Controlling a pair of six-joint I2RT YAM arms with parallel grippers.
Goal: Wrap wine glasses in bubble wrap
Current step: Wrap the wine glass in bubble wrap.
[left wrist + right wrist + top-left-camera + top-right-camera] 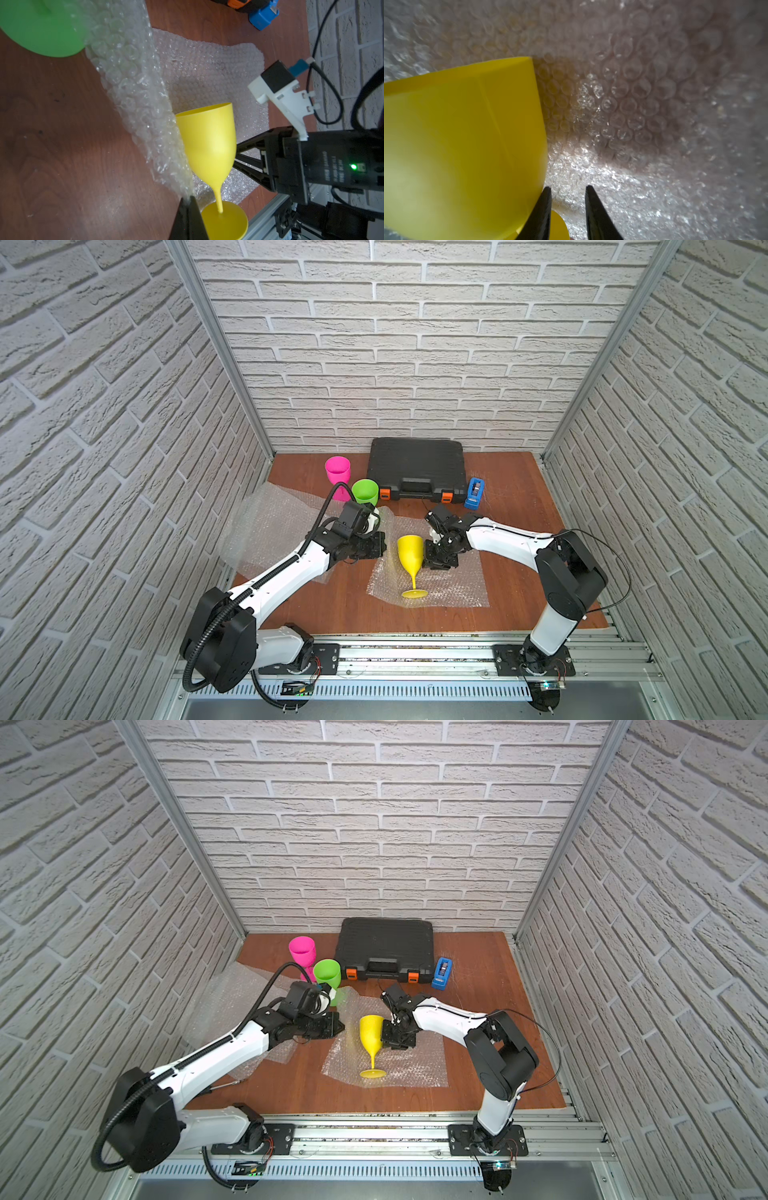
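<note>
left end effector (pixel 187 202): closed, pinching a raised edge of the sheet (pixel 449 589)
right end effector (pixel 568 189): jaws narrowly apart, nothing seen between them
yellow goblet (pixel 410 551): on its side on the sheet, between both end effectors
in the way: raised sheet edge, between left end effector and yellow goblet
beyond both: green goblet (pixel 365 491), pink goblet (pixel 337 472), case (pixel 417 466), tape dispenser (pixel 475 493)
under left arm: second sheet (pixel 266 526)
tabletop (pixel 519 497): reddish wood
walls (pixel 415 344): white brick

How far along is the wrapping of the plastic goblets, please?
Done: the yellow plastic goblet lies on its side on a clear bubble wrap sheet. In hand: the left gripper, shut, pinches that sheet's edge, raised beside the bowl; the right gripper sits by the bowl, jaws apart. Left: no goblet is wrapped yet; the hot pink goblet and lime green goblet stand bare at the back.
</note>
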